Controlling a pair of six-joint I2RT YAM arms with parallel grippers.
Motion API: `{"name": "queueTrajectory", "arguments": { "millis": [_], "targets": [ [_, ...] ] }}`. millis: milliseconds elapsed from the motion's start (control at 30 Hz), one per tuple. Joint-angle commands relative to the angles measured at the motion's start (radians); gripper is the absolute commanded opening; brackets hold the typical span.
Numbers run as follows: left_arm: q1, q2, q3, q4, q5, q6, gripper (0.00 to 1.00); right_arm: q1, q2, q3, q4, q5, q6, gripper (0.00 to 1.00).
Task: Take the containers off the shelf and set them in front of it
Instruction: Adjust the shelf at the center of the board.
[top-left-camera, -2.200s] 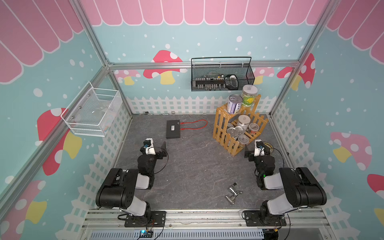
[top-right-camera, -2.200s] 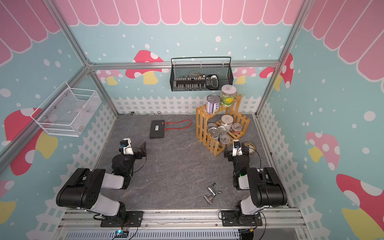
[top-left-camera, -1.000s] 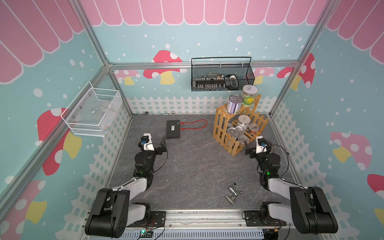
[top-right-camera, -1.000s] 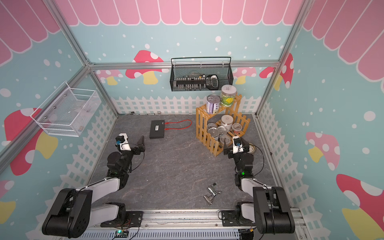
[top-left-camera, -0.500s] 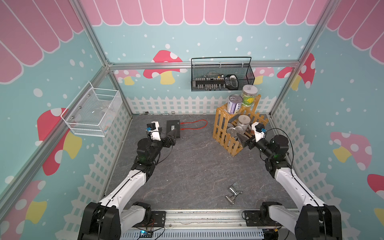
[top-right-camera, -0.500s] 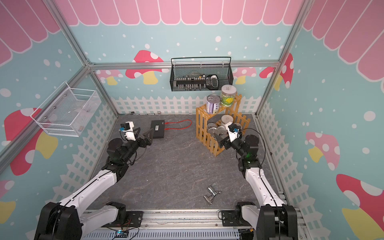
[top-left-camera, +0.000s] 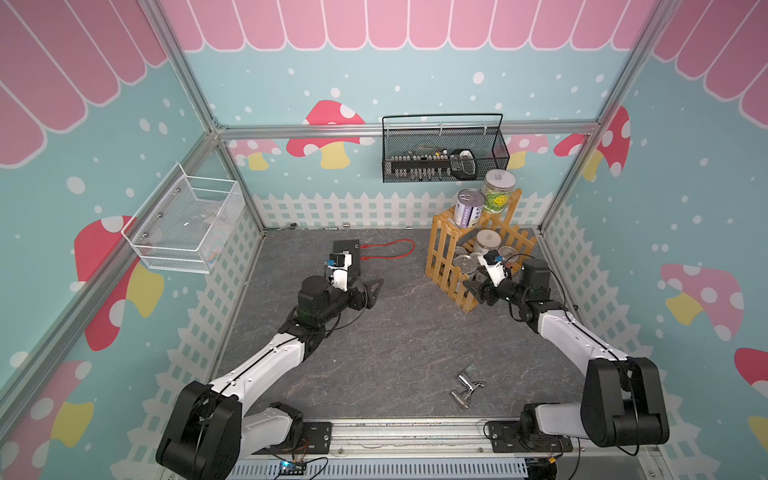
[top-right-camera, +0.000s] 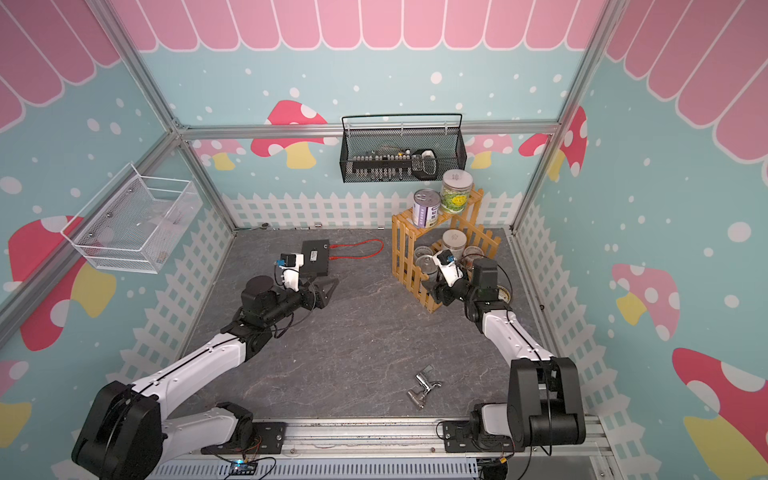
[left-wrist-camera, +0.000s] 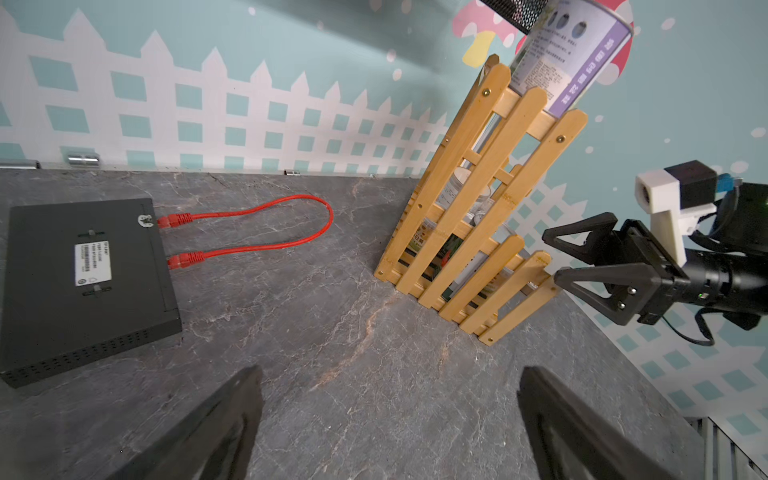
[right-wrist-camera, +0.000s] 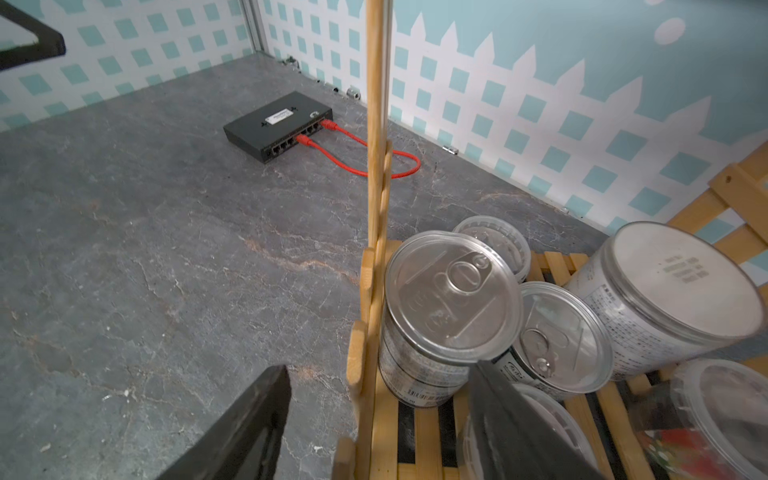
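Pull-tab tin (right-wrist-camera: 453, 299) is standing upright on the lower tier of the wooden slat shelf (top-left-camera: 444, 253), crowding against the end slats, long axis running vertical. Right gripper (top-left-camera: 472, 289) is hovering just in front of it, jaws apart, gripping nothing. In the right wrist view one finger is sitting outside the slats over the floor (top-left-camera: 374, 353) and the other inside the tier, so the slat wall is lying between them along with the tin, a likely snag. Left gripper (top-left-camera: 370, 291) is hanging wide open and empty, well apart from the shelf; the right arm is nearer. Purple-labelled tin (top-left-camera: 469, 208) is sitting on the top tier.
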Motion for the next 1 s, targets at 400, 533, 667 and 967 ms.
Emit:
{"name": "queueTrajectory", "arguments": {
  "millis": [400,533,667,967],
  "targets": [
    [-0.018,0.031,0.038,-0.010,0.022,0.009,0.99,0.044,0.021,0.028,-0.054,0.048,-0.052,0.27],
    [-0.018,0.033,0.039,-0.014,0.025,0.008,0.99,0.057,0.014,0.021,-0.055,0.058,-0.047,0.18],
    [-0.018,0.029,0.041,-0.022,0.022,0.011,0.99,0.076,0.001,0.018,-0.054,0.083,-0.030,0.12],
    [-0.018,0.018,0.046,-0.033,0.018,0.011,0.99,0.132,-0.088,-0.022,-0.030,0.147,0.084,0.09]
  ]
}}
